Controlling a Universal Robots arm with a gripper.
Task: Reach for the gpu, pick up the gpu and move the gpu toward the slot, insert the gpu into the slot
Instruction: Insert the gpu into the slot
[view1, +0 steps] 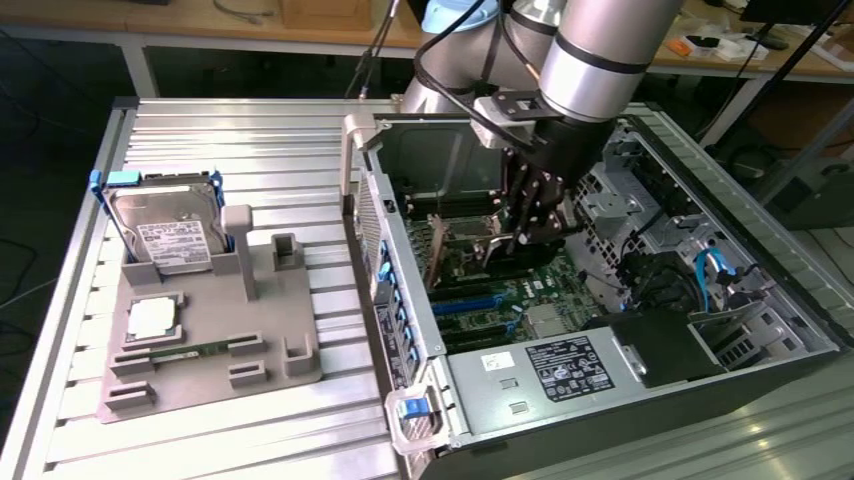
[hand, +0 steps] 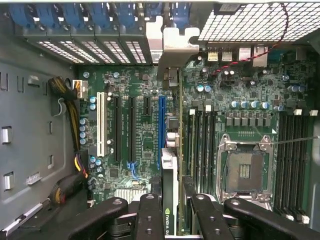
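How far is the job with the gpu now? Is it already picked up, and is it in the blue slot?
Done: the gpu is picked up and is inside the open computer case. In hand: the tool is shut on it, holding it over the motherboard, close to the blue slot. Left: the insertion; the slot's visible length is bare, so the card is not seated yet.

Seemingly aluminium table (view1: 227, 140) under tray (view1: 280, 320), computer case (view1: 601, 430)
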